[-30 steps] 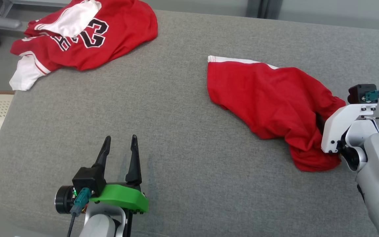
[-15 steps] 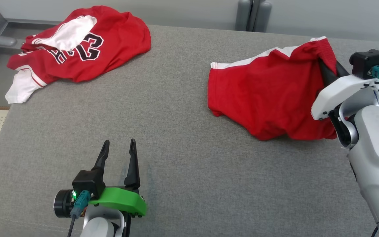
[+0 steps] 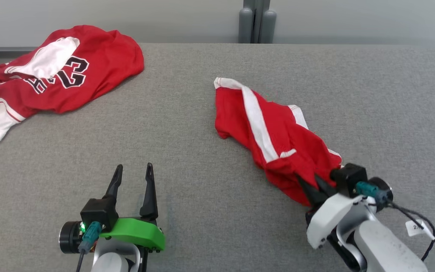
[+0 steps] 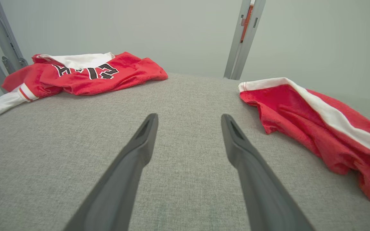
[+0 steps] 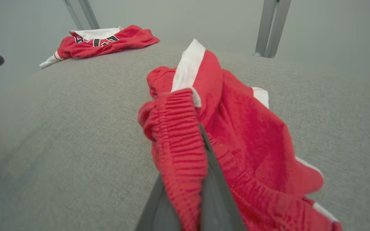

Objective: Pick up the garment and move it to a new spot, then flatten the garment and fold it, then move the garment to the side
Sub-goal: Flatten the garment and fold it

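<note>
Right wrist view is showing our right gripper (image 3: 313,187) pinching the ribbed waistband of the red shorts (image 5: 236,128), whose legs are trailing ahead of the fingertips on the grey padded surface (image 3: 187,124). We are aiming for a firm pinch and a low, steady carry, so the cloth is spreading, not bunching. Our left gripper (image 3: 133,177) is hovering with fingers parted and holding nothing, the shorts well off to its right.

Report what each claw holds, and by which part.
The right claw grips the red shorts by their ribbed waistband; the left claw is open, holding nothing.
</note>
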Motion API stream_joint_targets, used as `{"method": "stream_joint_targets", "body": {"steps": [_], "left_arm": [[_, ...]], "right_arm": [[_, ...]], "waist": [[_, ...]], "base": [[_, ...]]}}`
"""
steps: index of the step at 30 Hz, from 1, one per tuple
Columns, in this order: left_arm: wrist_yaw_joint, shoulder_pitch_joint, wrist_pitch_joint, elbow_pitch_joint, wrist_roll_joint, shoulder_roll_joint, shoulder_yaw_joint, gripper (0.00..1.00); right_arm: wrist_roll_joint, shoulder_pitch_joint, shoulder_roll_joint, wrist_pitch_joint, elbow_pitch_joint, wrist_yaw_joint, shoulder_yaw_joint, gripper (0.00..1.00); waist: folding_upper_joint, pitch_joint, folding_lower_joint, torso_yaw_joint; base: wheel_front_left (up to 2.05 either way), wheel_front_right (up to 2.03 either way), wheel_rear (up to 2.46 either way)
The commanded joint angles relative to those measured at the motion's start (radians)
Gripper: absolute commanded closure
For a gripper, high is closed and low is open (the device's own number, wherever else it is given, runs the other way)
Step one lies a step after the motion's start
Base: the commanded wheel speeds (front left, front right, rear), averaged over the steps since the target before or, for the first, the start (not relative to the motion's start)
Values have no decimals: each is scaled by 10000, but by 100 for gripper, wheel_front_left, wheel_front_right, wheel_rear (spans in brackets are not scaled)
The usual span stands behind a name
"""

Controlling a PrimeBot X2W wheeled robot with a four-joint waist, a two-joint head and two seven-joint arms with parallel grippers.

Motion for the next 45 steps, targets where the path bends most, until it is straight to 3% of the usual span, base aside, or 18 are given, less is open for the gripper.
{"method": "stream_joint_targets", "body": {"steps": [1,14,16,17,19,26,33,39,45], "left_arm": [[-37,51,-9,32,106,23,27,0],[-92,101,-9,147,121,25,-15,0],[-95,123,-9,163,117,25,-27,0],[-107,136,-9,180,118,25,-35,0],[-114,166,-9,203,122,25,-34,0],[-110,254,-8,229,130,25,-16,0],[-113,344,-8,182,82,25,-19,0],[-98,228,-9,192,20,26,-112,0],[-84,180,-9,175,56,26,-27,0]], "right_arm": [[59,321,-1,67,-117,1,119,100],[-768,2002,-457,-202,82,1,-772,100],[-956,2117,-402,-366,212,1,-985,68],[-966,2179,-290,-467,270,1,-1123,28],[-904,2314,-117,-598,340,1,-1333,0],[-641,2749,-165,-756,20,1,-2311,0],[-514,3302,-938,92,-1744,1,-3780,0],[-414,3743,-964,1169,-3466,1,-4810,0],[-69,4051,-888,1820,-4449,1,-4729,0]], "waist": [[0,-9,0,-205],[0,-137,0,-622],[0,-162,0,-616],[0,-180,0,-609],[0,-220,0,-599],[0,-374,0,-588],[0,-474,0,-584],[0,-446,0,-366],[0,-358,0,-203]], "base": [[0,0,0],[0,0,0],[0,0,0],[0,0,0],[0,0,0],[0,0,0],[0,0,0],[0,0,0],[0,0,0]]}}
